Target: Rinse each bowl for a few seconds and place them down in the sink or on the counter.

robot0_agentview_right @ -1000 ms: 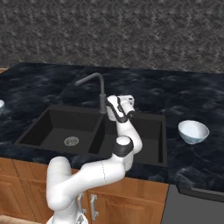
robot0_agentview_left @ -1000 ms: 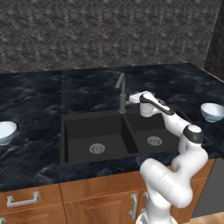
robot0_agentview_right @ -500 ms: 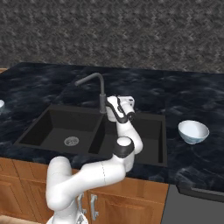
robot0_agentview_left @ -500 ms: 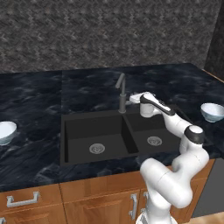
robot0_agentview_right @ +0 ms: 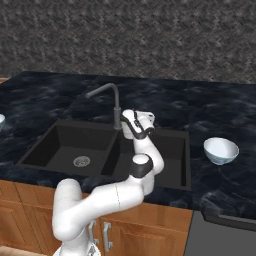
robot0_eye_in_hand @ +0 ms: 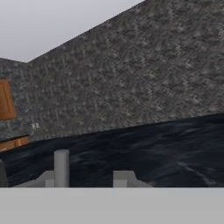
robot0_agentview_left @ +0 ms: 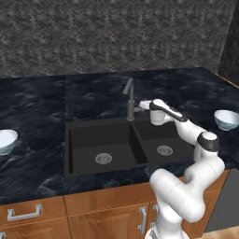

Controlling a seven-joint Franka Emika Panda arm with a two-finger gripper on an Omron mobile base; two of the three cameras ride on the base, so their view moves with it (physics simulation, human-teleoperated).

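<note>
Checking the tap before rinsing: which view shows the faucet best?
The right base view: the faucet shows its whole gooseneck arch in profile. The left base view shows it end-on and foreshortened. In the hand view I cannot place it.

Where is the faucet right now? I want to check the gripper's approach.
The faucet rises behind the divider of the sink, with the gripper right beside its post.

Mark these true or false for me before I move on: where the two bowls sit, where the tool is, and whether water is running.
1. One bowl sits on the counter right of the sink. True.
2. The other bowl lies in the left basin. False: it sits on the counter, far left.
3. The tool is beside the faucet. True.
4. The tool holds a bowl. False: neither bowl is near it.
5. Water is running. False: none is visible.
</note>
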